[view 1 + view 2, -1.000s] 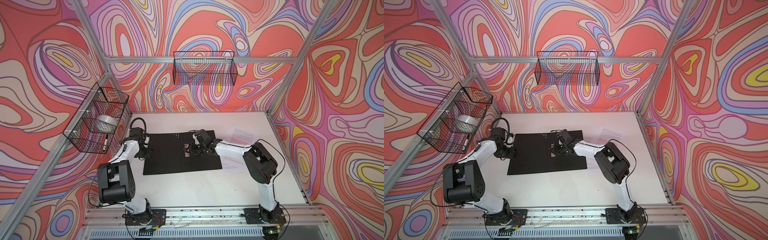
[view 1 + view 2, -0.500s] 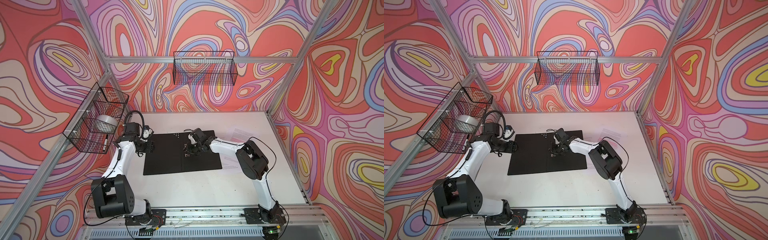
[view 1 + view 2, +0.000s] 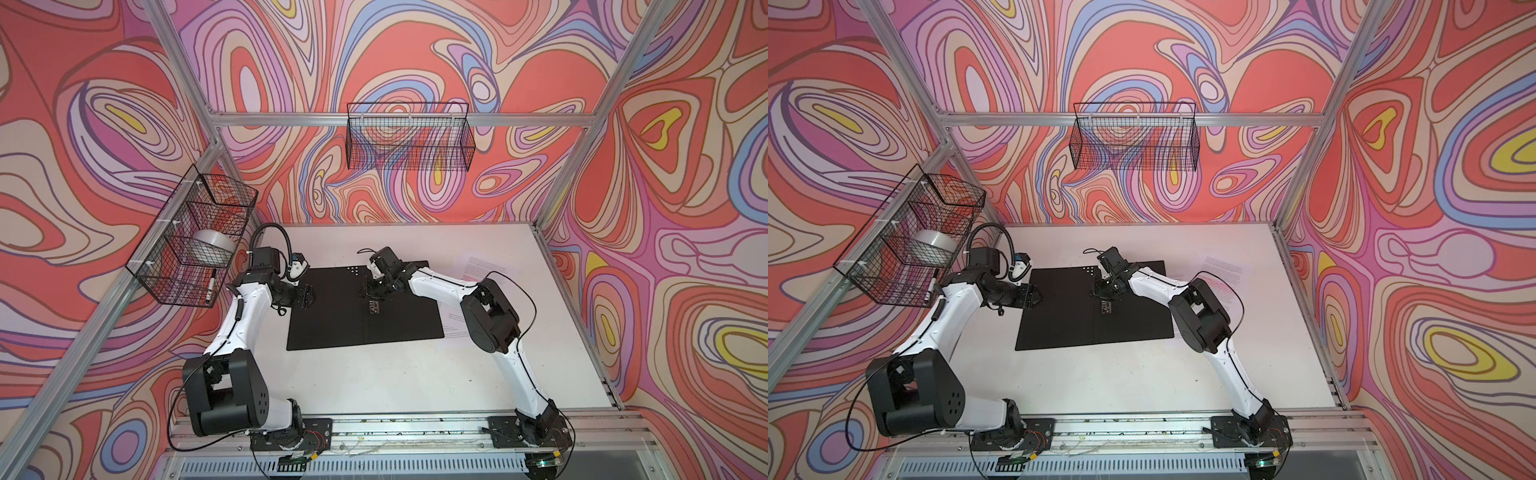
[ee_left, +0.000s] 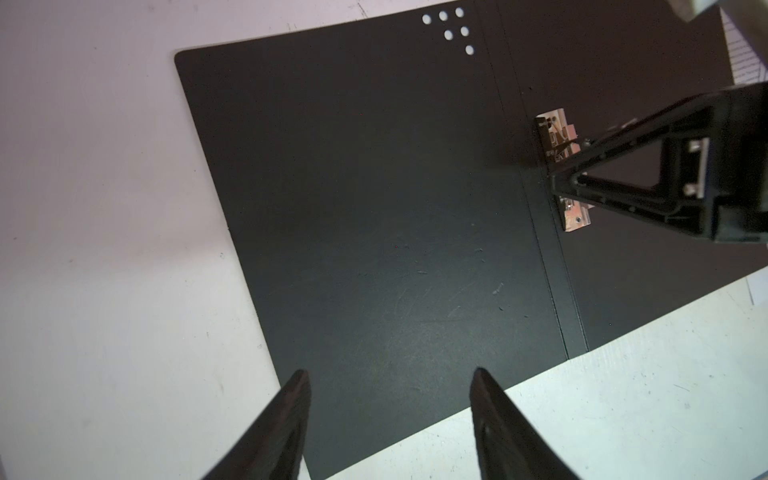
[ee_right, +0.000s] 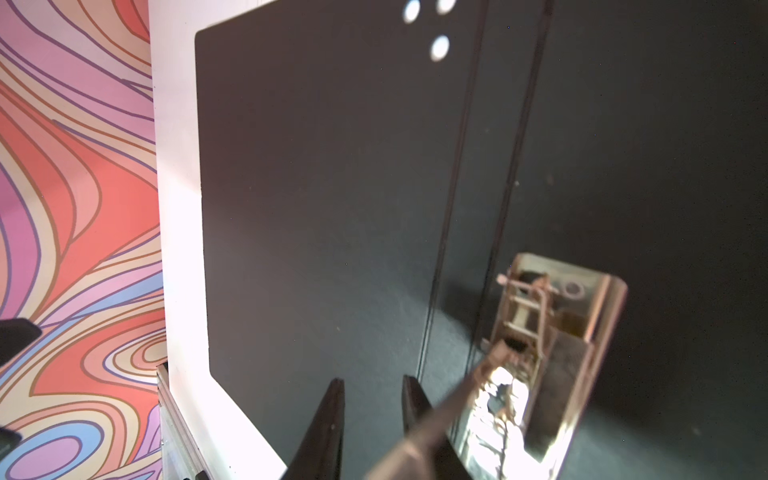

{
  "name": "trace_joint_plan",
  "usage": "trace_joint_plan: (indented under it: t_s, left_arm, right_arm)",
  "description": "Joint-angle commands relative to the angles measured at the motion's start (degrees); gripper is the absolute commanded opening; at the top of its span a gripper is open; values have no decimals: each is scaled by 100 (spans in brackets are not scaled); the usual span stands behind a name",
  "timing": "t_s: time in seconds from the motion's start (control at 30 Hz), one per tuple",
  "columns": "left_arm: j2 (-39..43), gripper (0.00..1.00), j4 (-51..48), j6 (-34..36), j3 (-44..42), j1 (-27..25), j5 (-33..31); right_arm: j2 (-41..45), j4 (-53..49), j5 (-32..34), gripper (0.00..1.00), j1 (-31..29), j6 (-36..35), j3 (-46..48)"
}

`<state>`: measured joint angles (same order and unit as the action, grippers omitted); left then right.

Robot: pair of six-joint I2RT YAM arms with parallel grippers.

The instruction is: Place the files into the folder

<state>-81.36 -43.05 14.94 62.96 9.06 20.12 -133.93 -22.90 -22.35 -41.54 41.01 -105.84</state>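
**Desk:** What has changed in the last second?

**Caption:** The left arm [image 3: 245, 316] has been raised a little. The left gripper [image 3: 308, 296] has been kept at the left edge of the folder [image 3: 332, 316], and the right gripper [image 3: 376, 289] at the clip [image 3: 373, 307] on the spine.

**Desk:** And in both top views?

**Caption:** The folder is seen laid open, black side up, on the table [image 3: 1100, 386]. The files [image 3: 1223, 270] are seen outside it, on the table just to its right. Whether their edge is tucked under the right flap cannot be told.

**Desk:** The left wrist view?

**Caption:** The left gripper's fingers [image 4: 297, 415] are shown apart over a corner of the folder, with nothing between them. Contact with the cover cannot be confirmed.

**Desk:** The right wrist view?

**Caption:** The right gripper's fingers [image 5: 328, 424] are shown narrowly apart beside the clip. Its raised lever [image 5: 469, 386] is laid across one finger, and whether it is pinched cannot be told.

**Desk:** What could go wrong?

**Caption:** The lever could be lost off the finger and snapped shut, since a firm hold is not evident. The folder could be dragged or lifted by the pull on the clip if it is not pinned down at the left. The files could be creased if they are caught by the flap.
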Motion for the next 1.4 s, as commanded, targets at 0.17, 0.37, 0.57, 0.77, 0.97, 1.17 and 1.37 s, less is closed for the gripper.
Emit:
trace_joint_plan:
  t_s: [0.17,0.37,0.57,0.77,0.97,1.17,1.37]
  left_arm:
    - [26,62,-270,208,-128,32,204]
    - [20,62,-329,133,-166,32,257]
    - [94,62,-540,214,-105,22,288]
    - [480,62,-748,329,-60,34,399]
    - [903,62,-849,388,-235,33,465]
    - [1022,62,-1043,427,-327,30,683]
    - [840,62,-986,453,-364,34,842]
  right_arm:
    - [-461,-257,-327,28,198,-372,-745]
    - [-735,-511,-529,31,351,-516,-1360]
    - [-880,-411,-772,37,480,-486,-1706]
    - [-568,-363,-710,38,489,-508,-1783]
    - [309,-141,-657,38,489,-637,-1002]
    - [1163,486,-612,38,489,-569,350]
    - [985,468,-759,37,480,-510,487]
